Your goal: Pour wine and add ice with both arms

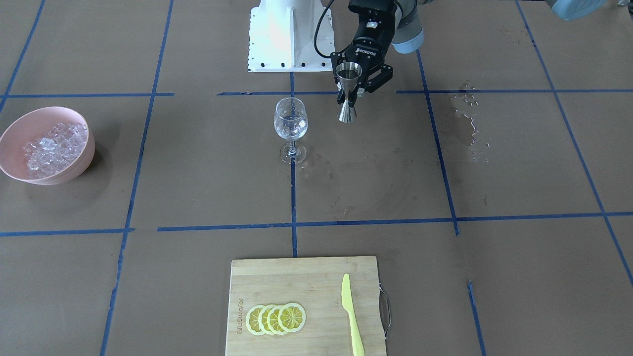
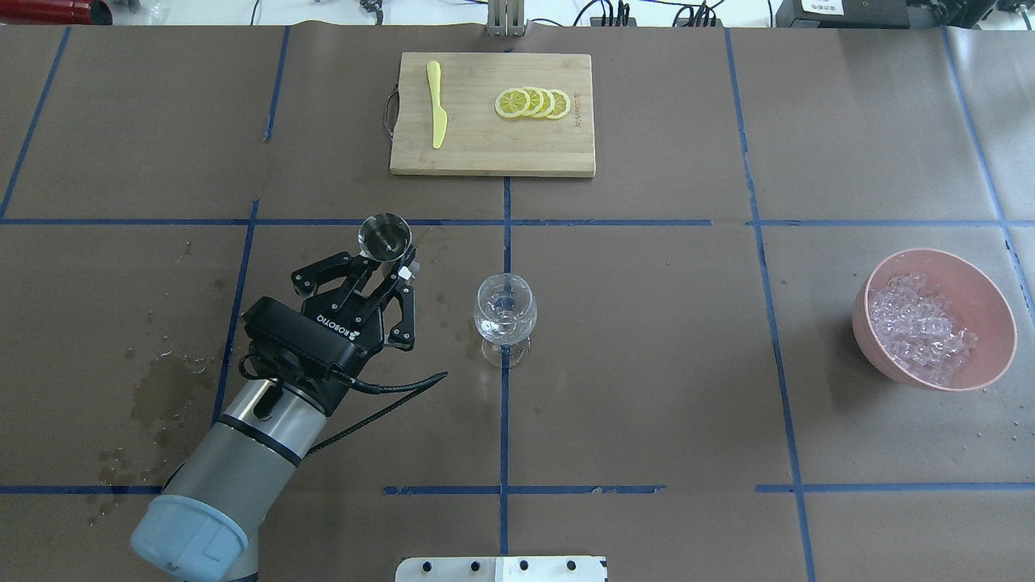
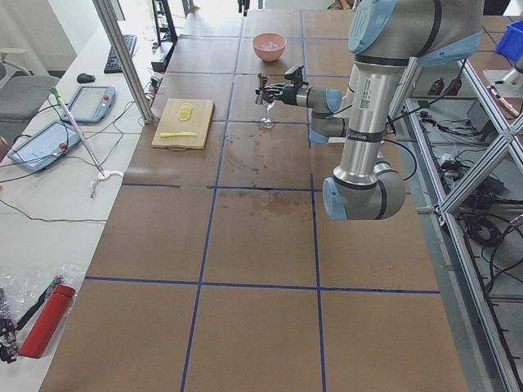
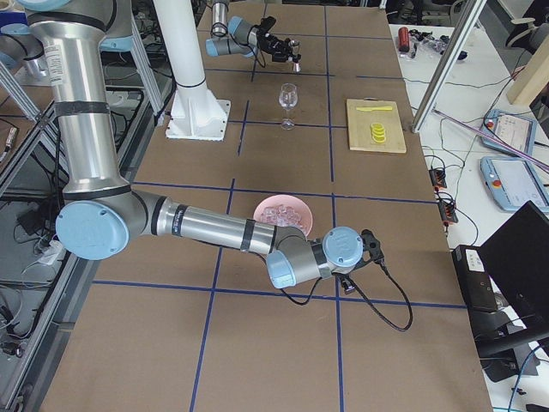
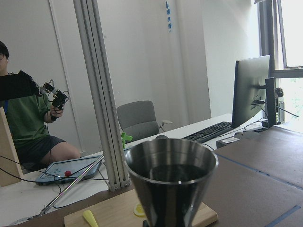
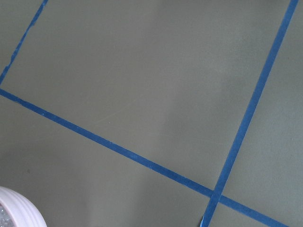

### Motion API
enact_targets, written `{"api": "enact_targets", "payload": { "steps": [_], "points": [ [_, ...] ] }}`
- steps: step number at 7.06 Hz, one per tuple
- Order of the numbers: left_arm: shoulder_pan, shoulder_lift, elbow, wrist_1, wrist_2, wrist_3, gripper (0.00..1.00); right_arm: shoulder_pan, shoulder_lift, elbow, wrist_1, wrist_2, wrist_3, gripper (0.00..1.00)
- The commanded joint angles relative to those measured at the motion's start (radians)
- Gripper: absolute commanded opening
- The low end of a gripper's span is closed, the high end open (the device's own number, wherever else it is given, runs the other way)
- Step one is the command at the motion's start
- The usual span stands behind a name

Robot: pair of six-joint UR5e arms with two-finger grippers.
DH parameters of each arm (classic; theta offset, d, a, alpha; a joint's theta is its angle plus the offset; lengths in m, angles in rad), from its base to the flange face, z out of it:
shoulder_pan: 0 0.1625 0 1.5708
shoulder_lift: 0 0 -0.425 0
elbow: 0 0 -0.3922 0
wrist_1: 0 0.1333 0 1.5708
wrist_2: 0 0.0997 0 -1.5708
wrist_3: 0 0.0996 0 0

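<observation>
The left gripper (image 2: pixel 392 271) pinched one upright steel jigger (image 2: pixel 385 234) of wine (image 5: pixel 173 172) beside the single clear stemmed glass (image 2: pixel 504 311), with open brown table (image 2: pixel 647 364) around them. The right gripper (image 4: pixel 371 245), whose spread could not be told, hung near one pink bowl (image 2: pixel 990 307) of ice (image 2: pixel 922 327).

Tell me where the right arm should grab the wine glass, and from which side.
Probably the thin stem, between bowl and foot, approached level from the robot's right: the wine glass stands upright, and the left gripper holds the jigger on its other side.
</observation>
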Motion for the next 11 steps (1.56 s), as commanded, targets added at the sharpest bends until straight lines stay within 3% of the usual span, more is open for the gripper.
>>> {"api": "enact_targets", "payload": {
  "steps": [1, 4, 8, 11],
  "points": [
    [0.006, -0.005, 0.009, 0.01, 0.004, -0.001, 0.0, -0.001, 0.0, -0.004, 0.0, 0.0, 0.0, 1.0],
    [0.01, -0.061, -0.001, 0.26, 0.004, 0.01, 0.0, -0.001, 0.0, -0.014, -0.002, 0.0, 0.0, 1.0],
    [0.01, -0.07, 0.005, 0.294, 0.012, 0.372, 0.0, -0.001, -0.002, -0.015, -0.002, 0.0, 0.0, 1.0],
    [0.009, -0.084, 0.008, 0.332, 0.012, 0.524, 0.0, -0.001, -0.002, -0.024, -0.002, 0.0, 0.0, 1.0]
  ]
}}
